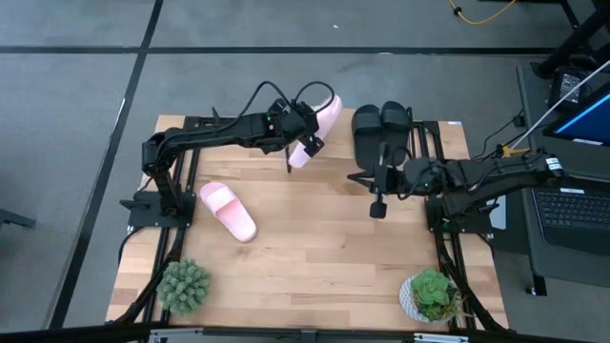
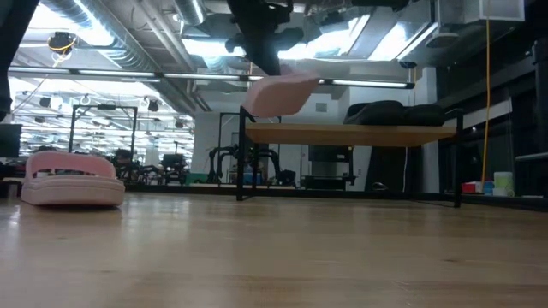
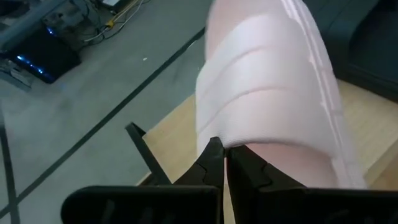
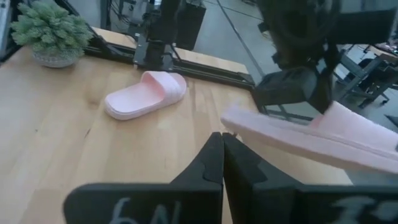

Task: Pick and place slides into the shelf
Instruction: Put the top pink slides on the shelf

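left claw (image 1: 307, 136) pinching a pale pink slide (image 1: 318, 122) by its wide strap, held tilted over the shelf (image 2: 351, 134) edge, two black slides (image 1: 381, 129) on the shelf top, second pink slide (image 1: 227, 210) flat on the surface, right claw (image 1: 378, 207) pressed together, hanging nearby

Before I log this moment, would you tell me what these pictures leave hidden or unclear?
- Shelf top: in the high view, mostly covered by the black slides and both arms.
- Left gripper grip on the held pink slide: the left wrist view shows the fingers together at the slide's edge; the contact itself is hidden.
- Black slides: a dark silhouette in the low view.
- Other pink slide: its underside is unseen.
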Available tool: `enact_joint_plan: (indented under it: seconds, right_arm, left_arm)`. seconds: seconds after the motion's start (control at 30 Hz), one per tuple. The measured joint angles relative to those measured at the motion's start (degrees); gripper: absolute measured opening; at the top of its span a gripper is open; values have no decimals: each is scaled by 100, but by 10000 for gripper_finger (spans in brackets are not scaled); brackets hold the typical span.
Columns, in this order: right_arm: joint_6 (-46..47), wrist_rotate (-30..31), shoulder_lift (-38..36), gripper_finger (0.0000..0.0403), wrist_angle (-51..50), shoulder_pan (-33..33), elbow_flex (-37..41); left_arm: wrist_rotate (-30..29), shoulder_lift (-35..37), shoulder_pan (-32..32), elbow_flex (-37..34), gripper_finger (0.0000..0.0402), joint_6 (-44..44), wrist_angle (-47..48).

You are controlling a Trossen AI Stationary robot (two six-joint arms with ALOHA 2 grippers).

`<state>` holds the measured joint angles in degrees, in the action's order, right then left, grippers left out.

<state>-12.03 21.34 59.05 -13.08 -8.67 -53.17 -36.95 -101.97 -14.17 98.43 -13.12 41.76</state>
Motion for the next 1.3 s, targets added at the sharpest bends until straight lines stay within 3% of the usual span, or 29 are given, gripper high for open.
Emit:
enact_joint_plan:
  seconds: [1.03,1.3]
  right_arm:
    - [192,4,4,7,-317,-210,2]
    - [292,4,4,8,-420,-210,2]
  left_arm:
    - [-94,-216,-70,-2,0,15,-33]
    - [161,-216,-72,-2,33,17,-114]
